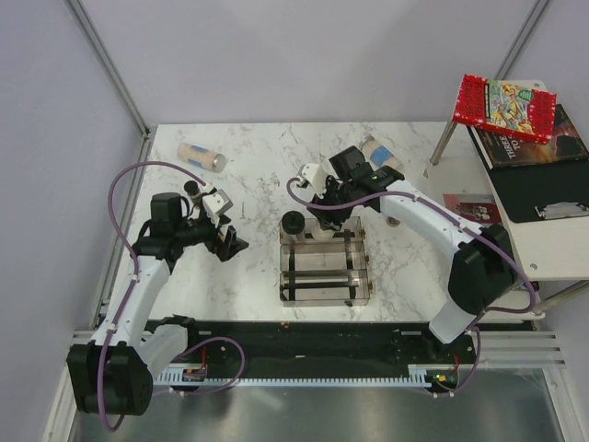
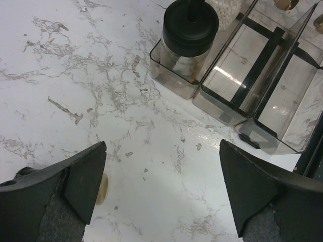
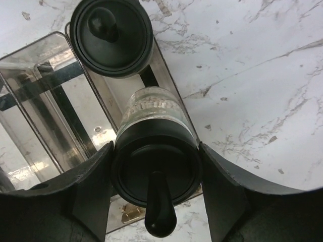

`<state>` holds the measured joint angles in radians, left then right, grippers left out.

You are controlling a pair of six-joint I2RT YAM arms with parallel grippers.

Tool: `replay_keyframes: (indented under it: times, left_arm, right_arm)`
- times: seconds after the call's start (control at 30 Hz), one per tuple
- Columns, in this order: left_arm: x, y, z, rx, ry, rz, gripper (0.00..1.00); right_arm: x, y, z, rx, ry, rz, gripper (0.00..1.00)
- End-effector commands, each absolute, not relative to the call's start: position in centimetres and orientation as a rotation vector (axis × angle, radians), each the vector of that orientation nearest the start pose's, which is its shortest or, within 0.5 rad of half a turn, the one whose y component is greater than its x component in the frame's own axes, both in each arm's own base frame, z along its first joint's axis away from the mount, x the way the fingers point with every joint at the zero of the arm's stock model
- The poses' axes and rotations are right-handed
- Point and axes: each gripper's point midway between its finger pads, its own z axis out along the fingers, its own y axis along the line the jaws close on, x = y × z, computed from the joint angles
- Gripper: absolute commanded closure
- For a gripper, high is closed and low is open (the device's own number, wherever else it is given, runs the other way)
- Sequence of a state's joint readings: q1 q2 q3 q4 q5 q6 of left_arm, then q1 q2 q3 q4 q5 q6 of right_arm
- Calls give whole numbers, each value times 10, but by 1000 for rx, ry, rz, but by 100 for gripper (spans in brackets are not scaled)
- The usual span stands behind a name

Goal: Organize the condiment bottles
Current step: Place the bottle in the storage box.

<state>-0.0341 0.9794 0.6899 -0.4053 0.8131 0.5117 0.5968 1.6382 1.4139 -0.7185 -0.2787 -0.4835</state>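
The white, grey-veined marble surface (image 1: 239, 184) carries a clear, rigid three-bay rack (image 1: 324, 276) with black bars. The step in hand looks like seating a jar. The right claw (image 3: 154, 156) pinches a wide glass jar (image 3: 150, 108) of white grains by its smooth black knobbed lid, at the rack's far end, just beside a matching jar (image 3: 111, 35) standing in the same bay. Whether it touches the floor I cannot tell. Next comes, probably, a gentle release and straight lift. The left claw (image 2: 162, 151) hangs spread and empty. A beige bottle (image 1: 201, 157) and a blue-labelled bottle (image 1: 379, 152) lie outside the rack.
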Motion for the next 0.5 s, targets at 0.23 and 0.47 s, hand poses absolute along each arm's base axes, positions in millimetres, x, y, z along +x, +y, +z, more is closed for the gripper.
replay_keyframes:
  times: [0.23,0.47]
  left_arm:
    - [265,-121,160,919,1849,-624,0]
    - [267,-119,161,912,1848,-605,1]
  right_arm:
    - [327,274,126,-1390,2069,393,68]
    - [320,276,136,-1437,2018,417,2]
